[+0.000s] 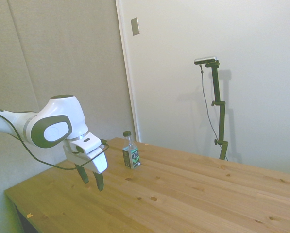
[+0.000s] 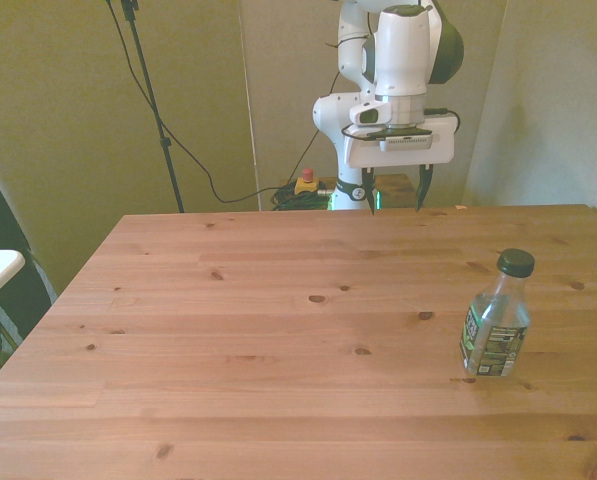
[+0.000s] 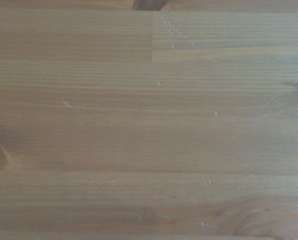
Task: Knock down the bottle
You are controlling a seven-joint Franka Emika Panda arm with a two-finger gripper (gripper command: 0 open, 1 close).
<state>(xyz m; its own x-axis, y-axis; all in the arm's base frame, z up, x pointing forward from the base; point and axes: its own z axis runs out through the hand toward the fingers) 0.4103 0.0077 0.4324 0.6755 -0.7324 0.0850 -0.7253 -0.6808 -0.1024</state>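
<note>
Bottle point(image 2: 496, 318) stands upright on the table point(image 2: 278, 330), cap up, well apart from your gripper point(image 2: 396, 192); from the bottle, that gripper hangs back toward the robot's base and toward the front view's left, fingers spread, holding nothing.

Wooden table point(image 2: 278, 330), made of long pale planks with scattered dark knots; fine grain and small pale scratches visible on the table surface in the wrist view point(image 3: 149, 130). Carries one thing only: a small clear plastic bottle point(image 2: 496, 317), standing upright on its base, dark cap on top, dark green-and-white label around the lower body. Stands toward the front view's right, near that side edge, well apart from the far edge. In the side view, bottle point(image 1: 130, 151) seen close to the table's point(image 1: 183, 194) far edge, leaf mark on the label facing that camera.
</note>
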